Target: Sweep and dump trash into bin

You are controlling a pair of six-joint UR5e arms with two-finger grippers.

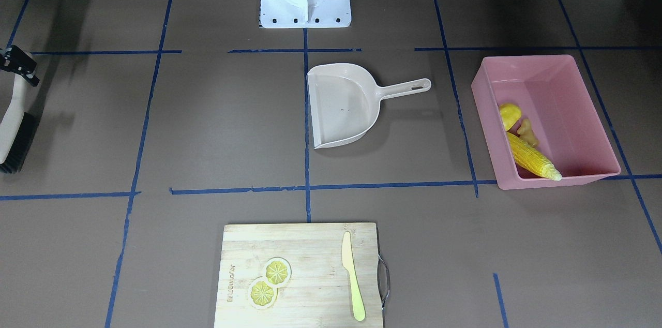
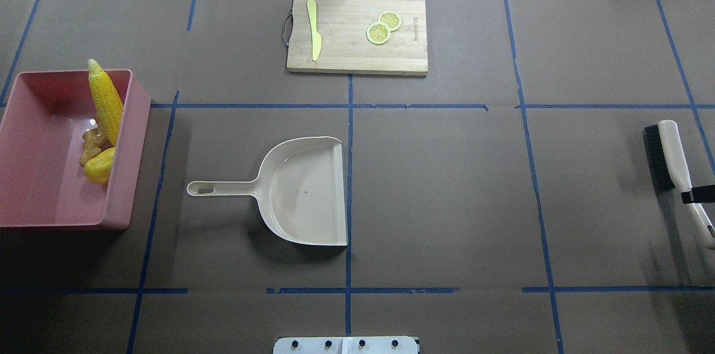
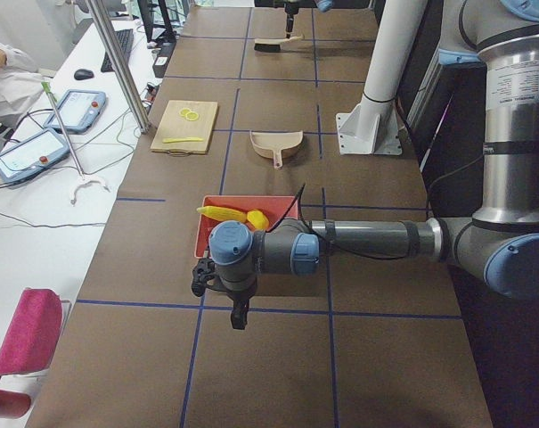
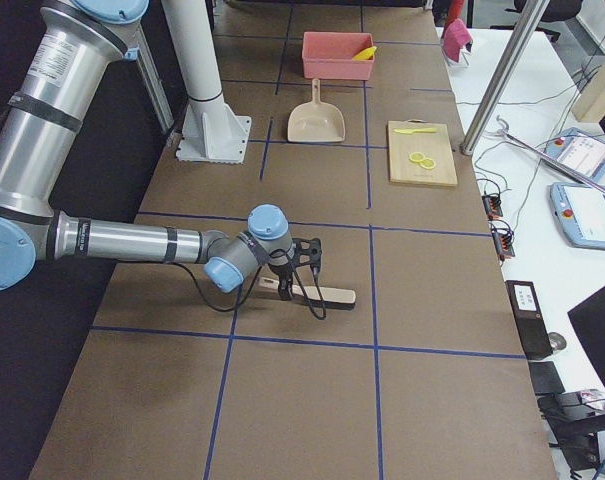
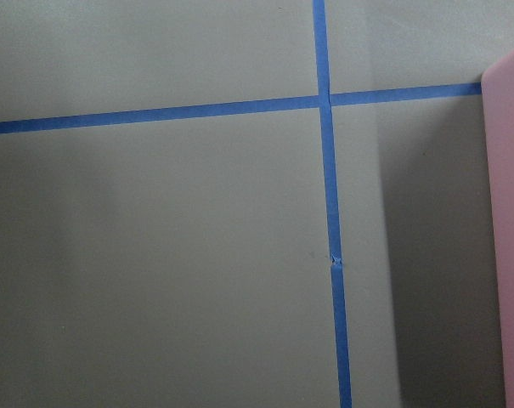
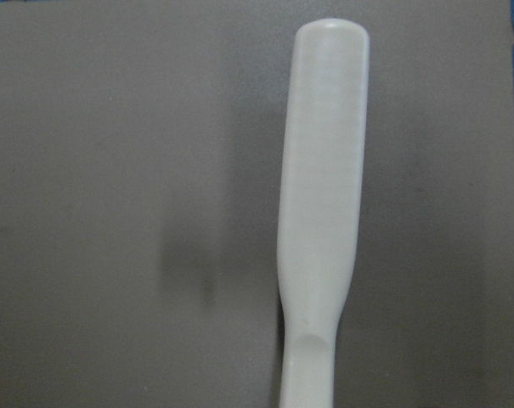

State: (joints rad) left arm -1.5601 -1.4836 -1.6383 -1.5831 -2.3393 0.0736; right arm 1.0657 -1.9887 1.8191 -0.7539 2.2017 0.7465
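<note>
Evidently little is left to be swept: the corn cob [image 2: 106,100], the lumpy yellow piece [image 2: 99,167] and the ginger root [image 2: 89,147] are all found inside the bin [image 2: 137,136], against the wall facing the dustpan [image 2: 304,192]. The cob's long axis is laid along that wall. The left gripper [image 3: 219,294] is held just beside the bin; its opening cannot be told. The right gripper [image 2: 698,195] is placed at the handle of the brush [image 2: 667,156], well apart; a grip cannot be confirmed. Open table is left around both.

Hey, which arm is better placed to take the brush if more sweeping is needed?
Right. The right gripper is at the brush handle; the left gripper hangs beside the bin, far from it.
</note>
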